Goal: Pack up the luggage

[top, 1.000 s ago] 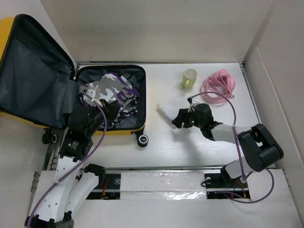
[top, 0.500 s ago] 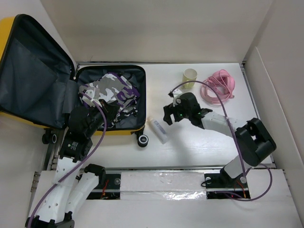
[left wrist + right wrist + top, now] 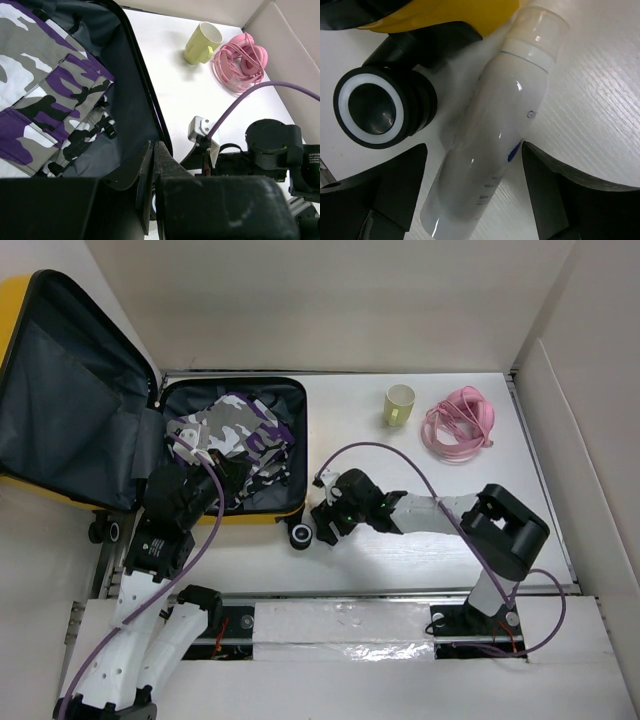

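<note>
The yellow luggage (image 3: 70, 410) lies open at the left, with its lid back and camouflage clothes (image 3: 235, 435) in the base. My left gripper (image 3: 238, 475) is shut and empty over the base's near right corner; the left wrist view shows its jaws (image 3: 154, 147) pressed together. My right gripper (image 3: 328, 515) is low on the table beside the luggage's front wheel (image 3: 300, 535). In the right wrist view its open jaws (image 3: 474, 150) straddle a white bottle (image 3: 495, 140) lying on the table next to the wheel (image 3: 372, 107) and the yellow shell (image 3: 455, 12).
A pale yellow mug (image 3: 399, 404) and pink headphones with a coiled cable (image 3: 458, 422) sit at the back right of the table; both also show in the left wrist view, the mug (image 3: 202, 43) and the headphones (image 3: 241, 67). White walls enclose the table.
My right gripper swung left from mid-table to the luggage's wheel. The bottle left its jaws, lay on the table, and now sits between the open jaws. The left arm has not moved.
</note>
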{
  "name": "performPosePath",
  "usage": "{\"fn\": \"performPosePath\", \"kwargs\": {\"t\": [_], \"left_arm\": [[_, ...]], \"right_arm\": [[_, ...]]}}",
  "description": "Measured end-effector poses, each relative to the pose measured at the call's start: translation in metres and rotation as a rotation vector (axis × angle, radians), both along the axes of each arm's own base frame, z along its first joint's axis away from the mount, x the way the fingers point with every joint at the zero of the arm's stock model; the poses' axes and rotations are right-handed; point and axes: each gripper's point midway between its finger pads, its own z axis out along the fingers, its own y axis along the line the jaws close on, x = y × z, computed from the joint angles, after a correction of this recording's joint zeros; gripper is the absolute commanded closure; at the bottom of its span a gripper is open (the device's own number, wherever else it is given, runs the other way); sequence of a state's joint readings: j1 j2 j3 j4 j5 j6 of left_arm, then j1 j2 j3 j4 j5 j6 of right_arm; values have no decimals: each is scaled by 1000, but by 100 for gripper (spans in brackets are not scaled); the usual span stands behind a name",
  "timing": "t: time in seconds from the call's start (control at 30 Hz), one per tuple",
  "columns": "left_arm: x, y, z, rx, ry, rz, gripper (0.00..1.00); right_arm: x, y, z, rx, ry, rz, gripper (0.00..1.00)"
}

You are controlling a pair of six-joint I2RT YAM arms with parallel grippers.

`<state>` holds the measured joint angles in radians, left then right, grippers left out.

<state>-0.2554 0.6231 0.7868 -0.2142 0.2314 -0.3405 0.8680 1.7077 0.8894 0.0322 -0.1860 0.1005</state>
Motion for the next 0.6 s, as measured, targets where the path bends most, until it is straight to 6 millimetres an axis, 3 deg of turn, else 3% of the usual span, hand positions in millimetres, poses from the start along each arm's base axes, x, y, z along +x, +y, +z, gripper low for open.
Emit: {"fn": "performPosePath", "kwargs": {"t": [0.03,0.07,0.17,0.2,0.27,0.37,0.43,0.5,0.6], "left_arm": [[0,0,0,0,-1,0,98],[0,0,0,0,-2,0,97],[-1,0,1,-1,-6,0,97],[-1,0,1,-1,-6,0,97],[-1,0,1,-1,-6,0,97],[-1,0,1,-1,-6,0,97],[-1,0,1,0,-6,0,97],[-1,1,1,0,-6,3,97],[0,2,2,2,-8,13,97]], "right_arm": [[0,1,-1,4,1,-6,26],[2,3,-1,10,2,-17,38],[7,3,-3,19,7,-65,56],[10,2,-2,19,5,-88,67],[15,-6,1,13,-13,-133,78],[15,-29,12,-17,-46,-192,82],[19,-45,34,-19,-88,-232,82],[28,-53,70,24,-158,-265,82],[47,-47,130,116,-262,-277,82]]}}
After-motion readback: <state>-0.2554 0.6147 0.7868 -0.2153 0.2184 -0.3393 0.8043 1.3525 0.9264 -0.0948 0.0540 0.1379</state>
